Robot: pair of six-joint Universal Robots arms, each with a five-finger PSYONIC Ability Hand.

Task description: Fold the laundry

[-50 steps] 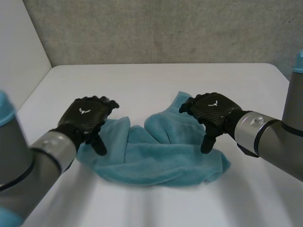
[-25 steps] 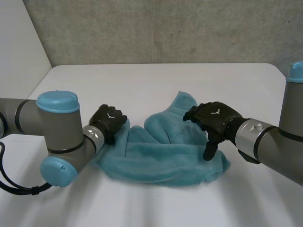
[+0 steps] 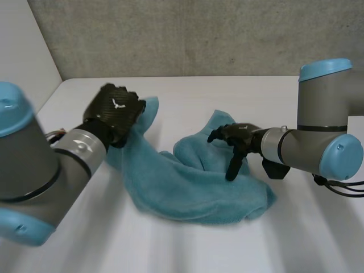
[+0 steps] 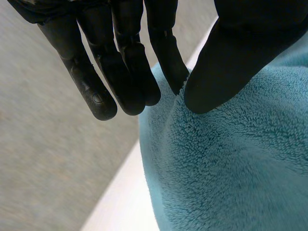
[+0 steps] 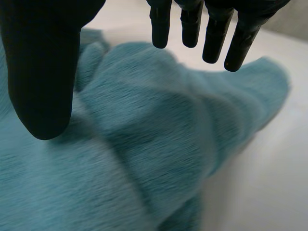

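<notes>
Sprawling on the white table (image 3: 187, 94) — a teal towel (image 3: 193, 187); grey wall (image 3: 199, 34) behind.

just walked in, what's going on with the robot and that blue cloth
A two-armed robot is working a teal towel on a white table. Its left hand pinches one end between thumb and fingers, holding it raised off the table. The right hand is open over the opposite end, gripping nothing.
</notes>
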